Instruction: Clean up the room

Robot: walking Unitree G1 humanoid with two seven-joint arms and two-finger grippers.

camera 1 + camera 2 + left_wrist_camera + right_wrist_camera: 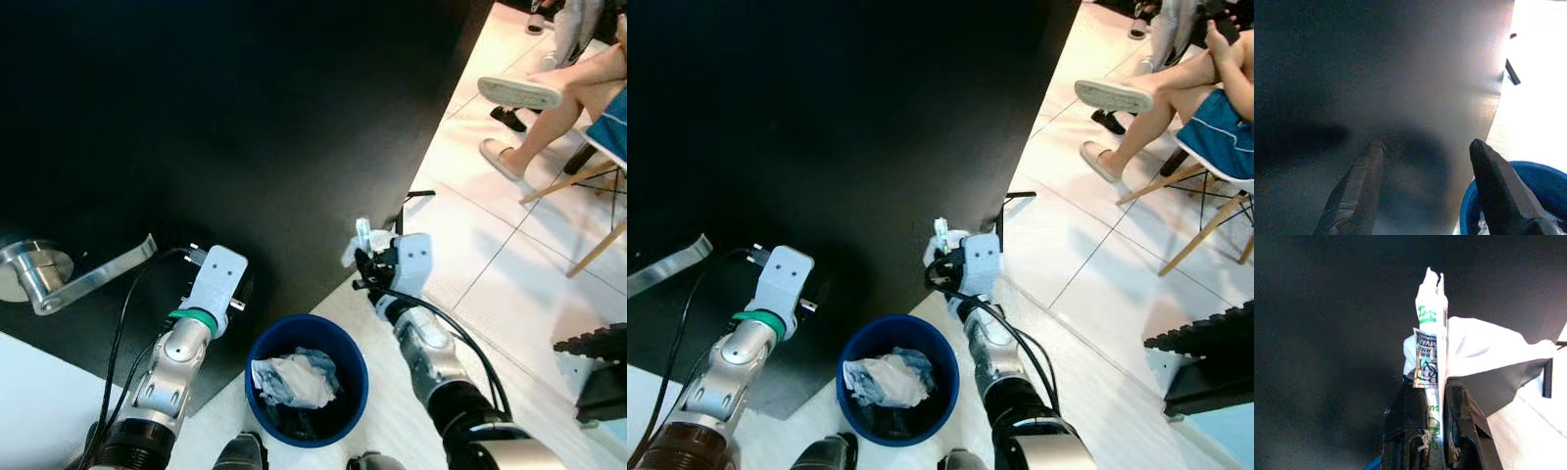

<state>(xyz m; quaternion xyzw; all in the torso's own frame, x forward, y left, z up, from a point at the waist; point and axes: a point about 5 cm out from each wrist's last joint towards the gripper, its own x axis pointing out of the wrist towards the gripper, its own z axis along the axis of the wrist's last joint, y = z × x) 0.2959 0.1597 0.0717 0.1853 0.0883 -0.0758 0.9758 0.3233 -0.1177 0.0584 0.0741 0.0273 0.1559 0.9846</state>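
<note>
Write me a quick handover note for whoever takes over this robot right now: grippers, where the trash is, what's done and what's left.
Right gripper: fingers shut on a white wrapper with green print, held up beside the black door, not yet over the bin.
Left gripper: open, holding nothing, close to the door.
Blue bin: on the floor between the arms, already holding crumpled paper.
A seated person's legs are to the right.
Still to do: bring the wrapper over the bin and release it.
</note>
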